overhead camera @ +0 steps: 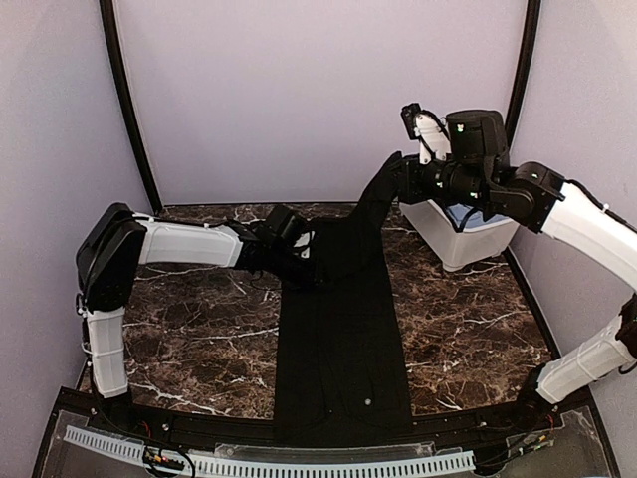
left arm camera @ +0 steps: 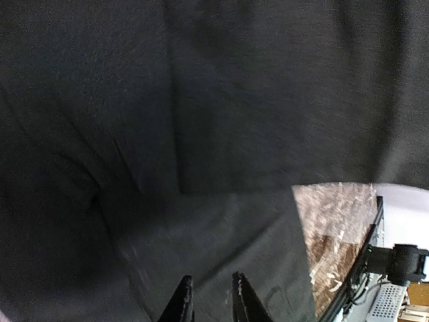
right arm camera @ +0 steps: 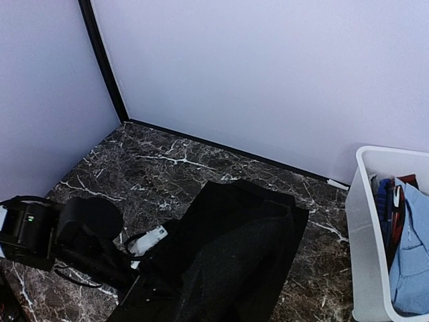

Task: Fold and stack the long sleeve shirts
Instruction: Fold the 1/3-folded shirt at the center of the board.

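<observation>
**1 black shirt strung between 2 pincers**

I counted 2 arms, 2 pincers, 1 shirt out on the table (overhead camera: 199,319) and 1 white bin (overhead camera: 438,237) at the far right corner.

The black shirt (overhead camera: 343,329) lay as a long strip down the middle of the table, its near end at the front edge. Its far end rose off the marble to the right pincer (overhead camera: 396,171). That pincer was clamped tight on the cloth and held it up in the air beside the bin. The left pincer (overhead camera: 304,261) sat low at the shirt's left edge, about halfway along the strip.

The overhead view alone showed the whole strip and both arms together. The left wrist view was filled almost wholly with black cloth, with only 1 corner of marble showing at the lower right. There the 2 fingers (left arm camera: 182,302) stood close together with a narrow gap between them. I could not tell whether they had any cloth pinched.

The right wrist view looked best into the bin (right arm camera: 362,228). It held 1 light blue garment (right arm camera: 409,255) and some darker blue and red cloth beside it, too bunched for me to count. That view showed none of its own fingers, but did show the shirt rising toward the camera.
</observation>
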`<state>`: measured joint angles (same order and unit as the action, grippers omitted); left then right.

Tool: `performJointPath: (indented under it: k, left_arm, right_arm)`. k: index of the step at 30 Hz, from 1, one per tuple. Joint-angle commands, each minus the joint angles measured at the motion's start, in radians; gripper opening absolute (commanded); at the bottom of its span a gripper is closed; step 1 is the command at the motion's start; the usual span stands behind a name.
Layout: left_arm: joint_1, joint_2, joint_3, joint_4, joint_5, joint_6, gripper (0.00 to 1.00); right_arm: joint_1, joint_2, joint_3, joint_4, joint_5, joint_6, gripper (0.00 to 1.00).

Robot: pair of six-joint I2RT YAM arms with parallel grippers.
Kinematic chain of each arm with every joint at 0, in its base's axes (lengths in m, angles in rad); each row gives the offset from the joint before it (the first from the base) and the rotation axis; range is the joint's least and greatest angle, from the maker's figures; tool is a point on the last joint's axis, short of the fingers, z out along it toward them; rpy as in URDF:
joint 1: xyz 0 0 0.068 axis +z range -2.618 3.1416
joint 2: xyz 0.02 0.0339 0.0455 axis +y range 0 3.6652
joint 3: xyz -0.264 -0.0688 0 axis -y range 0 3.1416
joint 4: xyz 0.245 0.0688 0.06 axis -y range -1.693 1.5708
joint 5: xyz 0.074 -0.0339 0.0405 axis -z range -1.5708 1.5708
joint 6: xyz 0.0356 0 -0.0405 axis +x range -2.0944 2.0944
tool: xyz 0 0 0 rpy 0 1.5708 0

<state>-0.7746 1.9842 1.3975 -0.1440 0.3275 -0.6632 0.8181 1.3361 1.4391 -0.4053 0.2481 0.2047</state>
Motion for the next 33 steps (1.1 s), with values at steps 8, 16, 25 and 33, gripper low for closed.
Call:
performJointPath:
  k: [8, 16, 25, 33]
  left_arm:
    - [0.055, 0.129, 0.08, 0.209, 0.1, -0.083, 0.19]
    - [0.054, 0.043, 0.07, 0.22, 0.152, -0.065, 0.19]
    - [0.071, 0.037, 0.078, 0.234, 0.065, -0.086, 0.14]
    - [0.098, 0.215, 0.228, 0.242, 0.025, -0.167, 0.1]
  right_arm:
    - [0.063, -0.084, -0.169, -0.011, -0.114, 0.068, 0.0]
    - [0.062, -0.099, -0.072, -0.079, 0.036, 0.052, 0.0]
    - [0.062, -0.028, 0.039, -0.105, 0.072, 0.007, 0.0]
    - [0.063, 0.016, 0.099, -0.106, 0.008, 0.001, 0.0]
